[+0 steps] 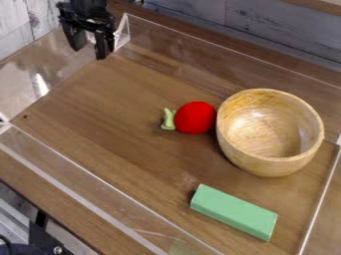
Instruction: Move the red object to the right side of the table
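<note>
Fingers of my hand (90, 42) look apart, well away from the red object (196, 117) beside the wooden bowl (270, 130); I should centre above it before closing.

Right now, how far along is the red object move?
Nothing looks done: the small matte red ball-shaped toy fruit sits mid-table, touching or nearly touching the round wooden bowl. In hand: nothing; the black gripper hangs open at the far left corner. Left: reach, grasp, carry right, release.
</note>
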Tool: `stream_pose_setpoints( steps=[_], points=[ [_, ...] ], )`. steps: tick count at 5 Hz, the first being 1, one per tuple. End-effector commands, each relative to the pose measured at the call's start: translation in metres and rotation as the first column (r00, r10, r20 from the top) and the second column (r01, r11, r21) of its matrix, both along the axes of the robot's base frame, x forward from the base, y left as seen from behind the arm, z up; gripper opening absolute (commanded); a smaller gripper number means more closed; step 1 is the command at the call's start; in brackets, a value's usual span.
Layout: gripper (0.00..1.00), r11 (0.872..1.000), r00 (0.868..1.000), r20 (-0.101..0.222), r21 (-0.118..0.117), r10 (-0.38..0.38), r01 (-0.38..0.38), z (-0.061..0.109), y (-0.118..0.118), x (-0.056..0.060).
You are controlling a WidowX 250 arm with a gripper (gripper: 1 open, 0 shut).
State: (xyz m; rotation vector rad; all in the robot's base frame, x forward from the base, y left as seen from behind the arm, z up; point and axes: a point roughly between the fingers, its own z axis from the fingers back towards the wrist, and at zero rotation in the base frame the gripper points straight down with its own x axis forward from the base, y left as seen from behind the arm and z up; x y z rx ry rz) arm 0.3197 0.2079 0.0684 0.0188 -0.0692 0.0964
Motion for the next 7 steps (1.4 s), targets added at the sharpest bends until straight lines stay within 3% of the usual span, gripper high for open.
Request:
stream_pose_setpoints(
  steps=[1, 4, 5, 6, 7],
  points=[
    [1.0, 0.999, 0.998, 0.057, 0.038, 0.012, -0.014, 0.017, 0.009, 0.007],
    [1.0, 0.999, 0.999, 0.039, 0.039, 0.03, -0.031, -0.001, 0.008, 0.009],
    [0.0, 0.999, 0.999, 0.039, 0.039, 0.034, -0.036, -0.003, 0.004, 0.01],
    [0.0, 0.999, 0.998, 0.046, 0.029, 0.04, -0.042, 0.0, 0.003, 0.008],
    [1.0, 0.999, 0.997, 0.054, -0.011, 0.052, -0.052, 0.006, 0.003, 0.005]
  ],
)
